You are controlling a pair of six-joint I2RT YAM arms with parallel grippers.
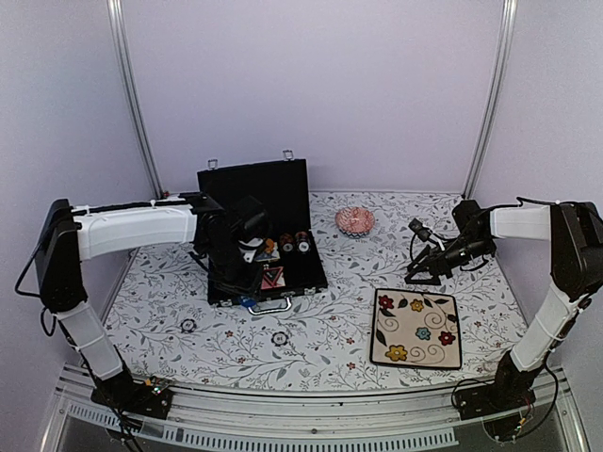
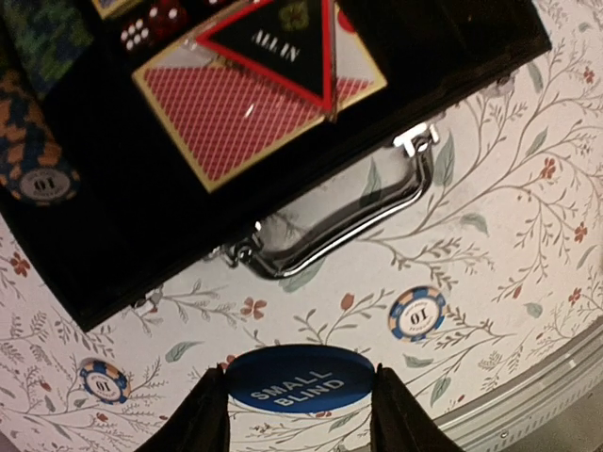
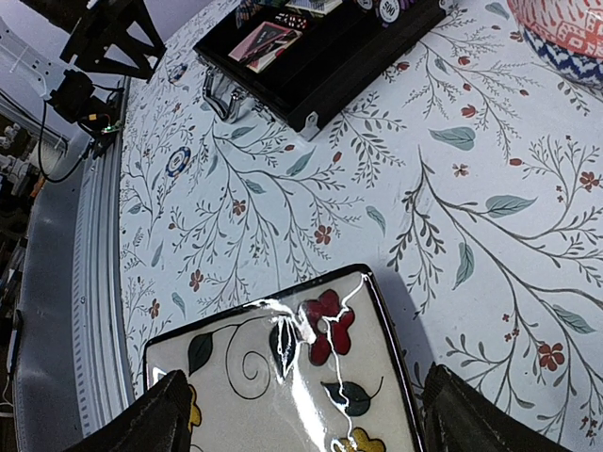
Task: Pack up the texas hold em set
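The black case [image 1: 283,188] lies open with its lid up. Inside it are chip rows [image 2: 33,141], a red-backed card deck [image 2: 236,113], red dice [image 2: 151,21] and a triangular "ALL IN" marker [image 2: 273,42]. My left gripper [image 2: 300,400] is shut on the round blue "SMALL BLIND" button [image 2: 300,377], just in front of the silver handle [image 2: 339,226]. In the top view the left gripper [image 1: 247,287] is at the case's front edge. Two loose blue chips [image 2: 416,313] [image 2: 103,380] lie on the cloth. My right gripper [image 3: 301,428] is open and empty over the flowered plate.
The cream flowered plate [image 1: 416,328] lies at the front right. The small pink bowl [image 1: 355,220] stands behind it, right of the case. The two loose chips also show in the top view [image 1: 188,325] [image 1: 280,337]. The table's metal front rail [image 2: 528,395] is close.
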